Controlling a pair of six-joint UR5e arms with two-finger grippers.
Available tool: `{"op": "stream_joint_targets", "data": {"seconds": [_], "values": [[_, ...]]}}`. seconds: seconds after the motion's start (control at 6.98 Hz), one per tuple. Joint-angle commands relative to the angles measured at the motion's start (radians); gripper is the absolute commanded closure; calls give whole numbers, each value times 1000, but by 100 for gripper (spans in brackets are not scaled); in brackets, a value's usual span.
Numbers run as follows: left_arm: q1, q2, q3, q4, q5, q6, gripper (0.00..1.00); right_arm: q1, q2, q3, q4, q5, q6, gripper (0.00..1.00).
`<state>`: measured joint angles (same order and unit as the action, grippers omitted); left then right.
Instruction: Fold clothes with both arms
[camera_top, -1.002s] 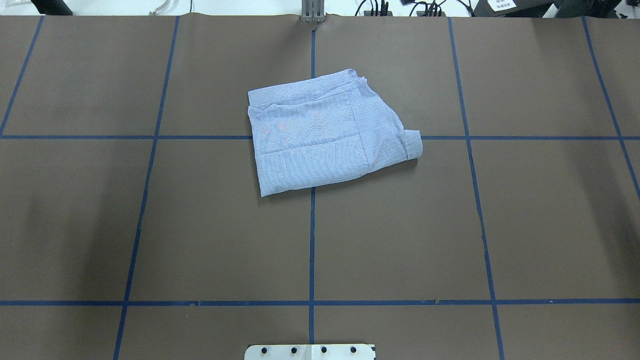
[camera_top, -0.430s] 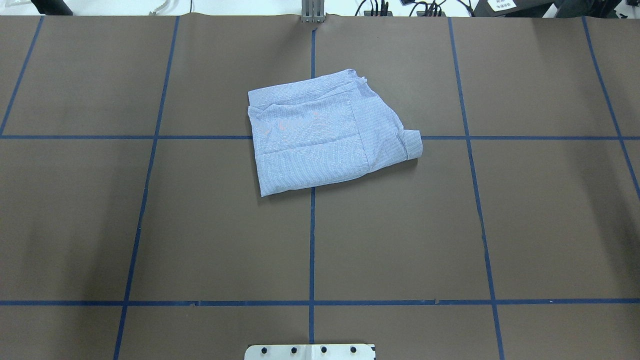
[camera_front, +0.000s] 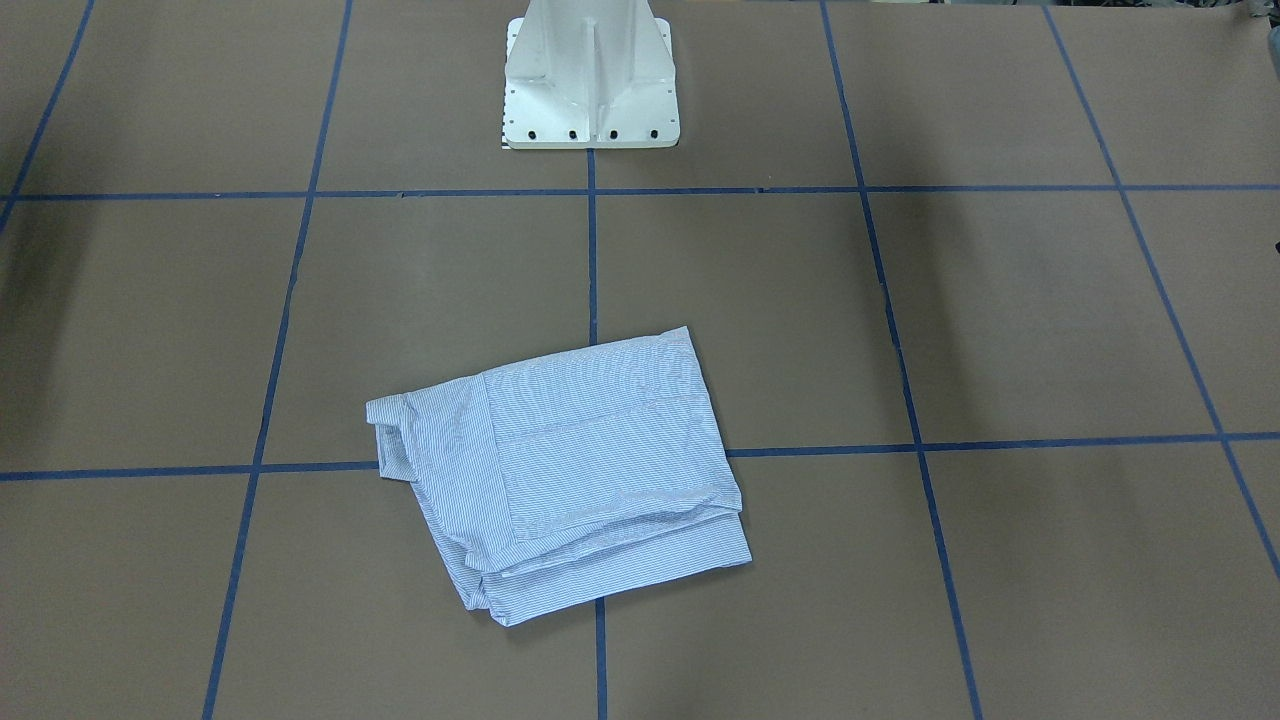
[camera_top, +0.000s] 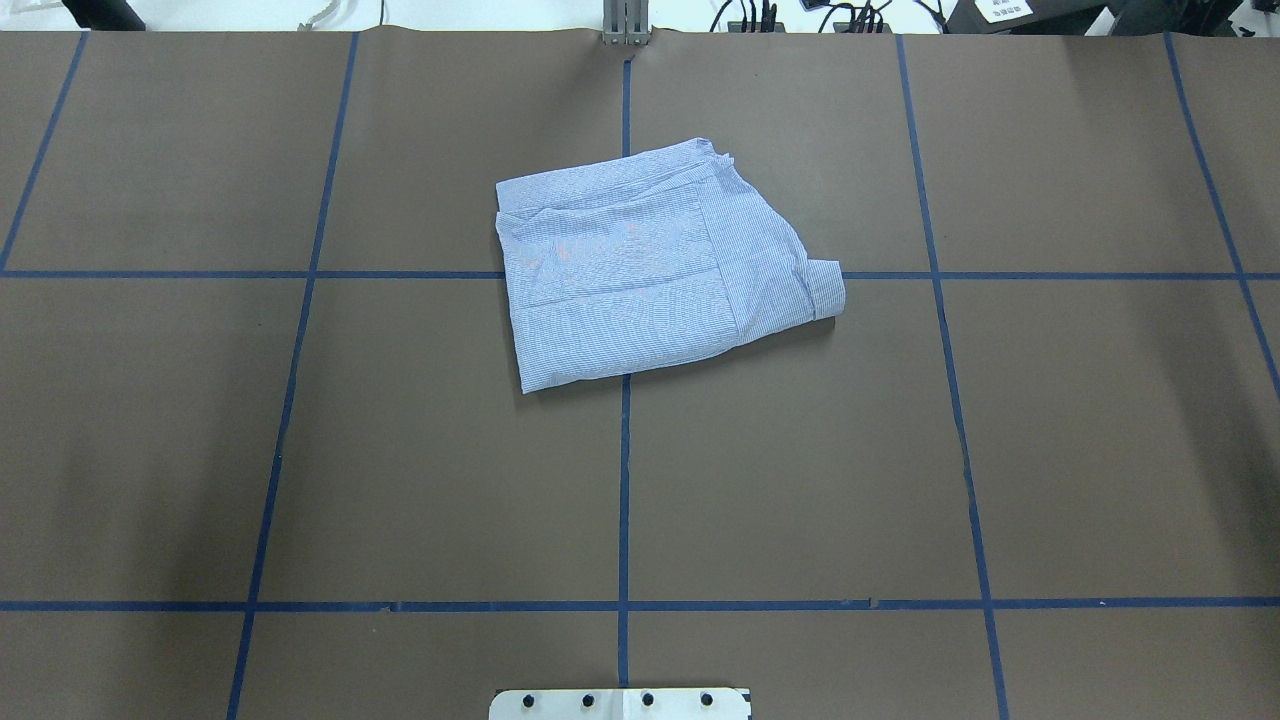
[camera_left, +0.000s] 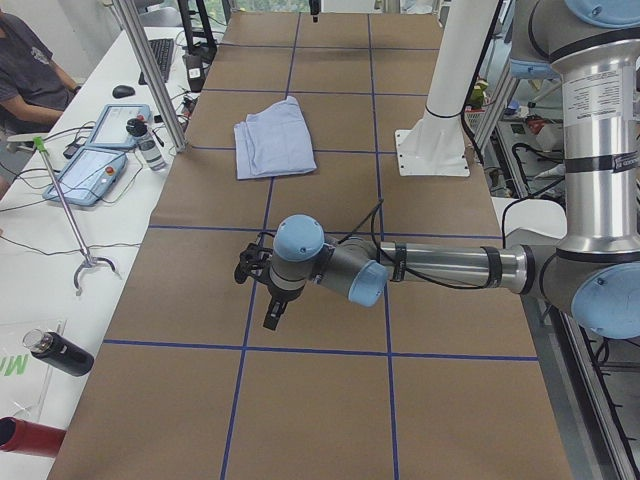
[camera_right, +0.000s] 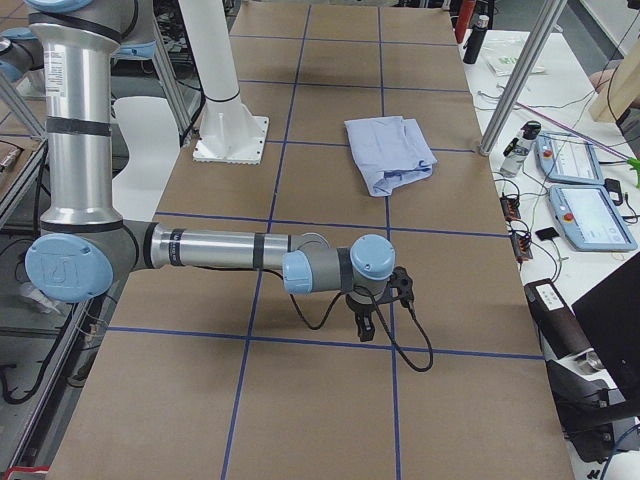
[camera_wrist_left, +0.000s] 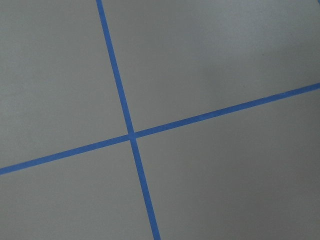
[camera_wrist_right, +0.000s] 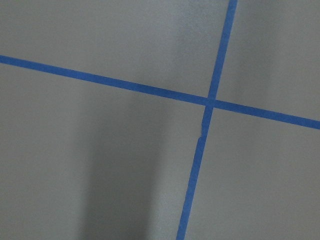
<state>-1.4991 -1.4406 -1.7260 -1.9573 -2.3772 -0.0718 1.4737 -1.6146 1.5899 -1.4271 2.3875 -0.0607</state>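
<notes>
The light blue striped shirt (camera_top: 650, 270) lies folded into a compact, slightly skewed rectangle on the brown table, at the far middle of the overhead view. It also shows in the front-facing view (camera_front: 570, 470) and both side views (camera_left: 268, 148) (camera_right: 390, 150). My left gripper (camera_left: 272, 305) hangs over bare table far from the shirt, seen only in the exterior left view. My right gripper (camera_right: 365, 325) hangs likewise, seen in the exterior right view and at the top edge of the exterior left view. I cannot tell whether either is open or shut. Both wrist views show only tabletop and blue tape lines.
The white pedestal base (camera_front: 590, 80) stands at the robot's side of the table (camera_top: 300, 450), which is gridded with blue tape. A side bench holds control tablets (camera_left: 100, 150), bottles and cables. A metal post (camera_left: 150, 70) stands at the table's far edge.
</notes>
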Motion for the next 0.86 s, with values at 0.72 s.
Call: {"op": "stream_joint_targets", "data": {"seconds": [0.72], "values": [[0,5,3,-11,-2,1,0,0,-14,30,-6,13,-1,0]]}}
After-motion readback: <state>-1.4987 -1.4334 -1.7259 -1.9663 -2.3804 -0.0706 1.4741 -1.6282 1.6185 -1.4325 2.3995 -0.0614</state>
